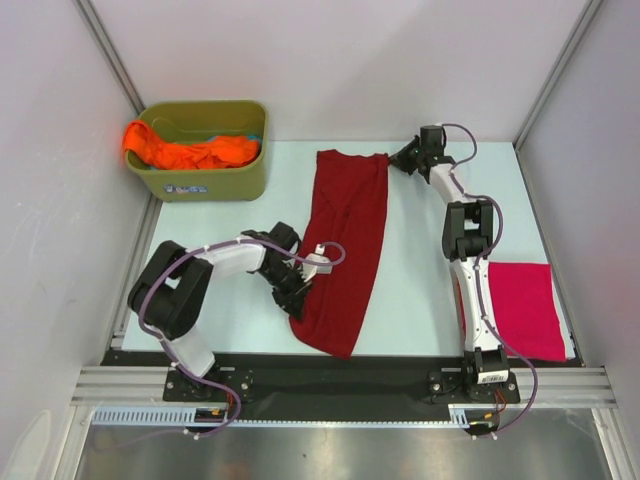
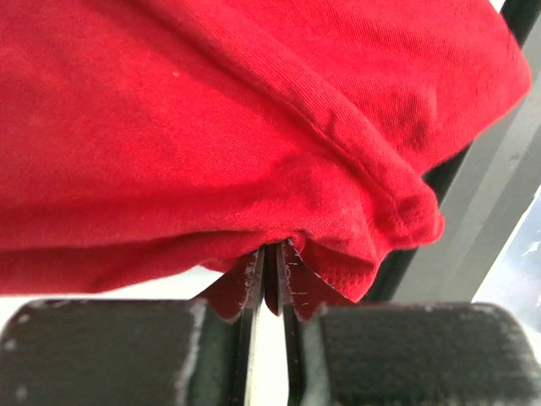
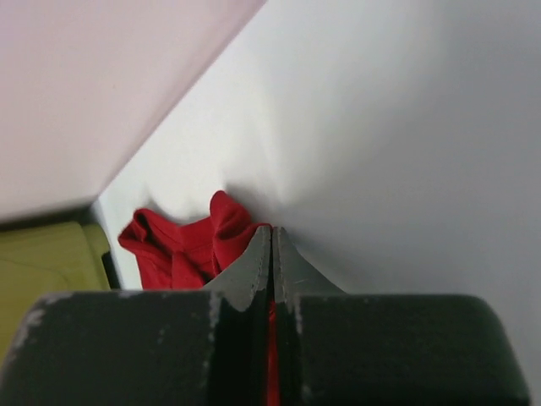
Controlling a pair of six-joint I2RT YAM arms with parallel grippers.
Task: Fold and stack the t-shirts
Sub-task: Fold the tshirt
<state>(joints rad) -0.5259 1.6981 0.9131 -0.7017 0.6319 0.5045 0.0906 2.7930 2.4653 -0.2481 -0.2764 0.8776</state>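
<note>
dark red t-shirt [image 1: 345,250]: long strip down mid tabletop [image 1: 240,310], far edge to near | left claw [image 1: 298,300]: clamped on its left side | right claw [image 1: 395,158]: pinched on its far right corner | pink t-shirt [image 1: 525,305]: folded, near right corner | orange t-shirt [image 1: 190,152]: in tub [image 1: 210,182], far left corner

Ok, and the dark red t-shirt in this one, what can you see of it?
The dark red t-shirt is soft knit cloth with a stitched hem. It lies as a long narrow strip down the middle of the table, far edge to near edge. It looks folded lengthwise and is mostly flat. The left gripper is shut on its left edge, towards the near end. The right gripper is shut on its far right corner, where the cloth bunches.
</note>
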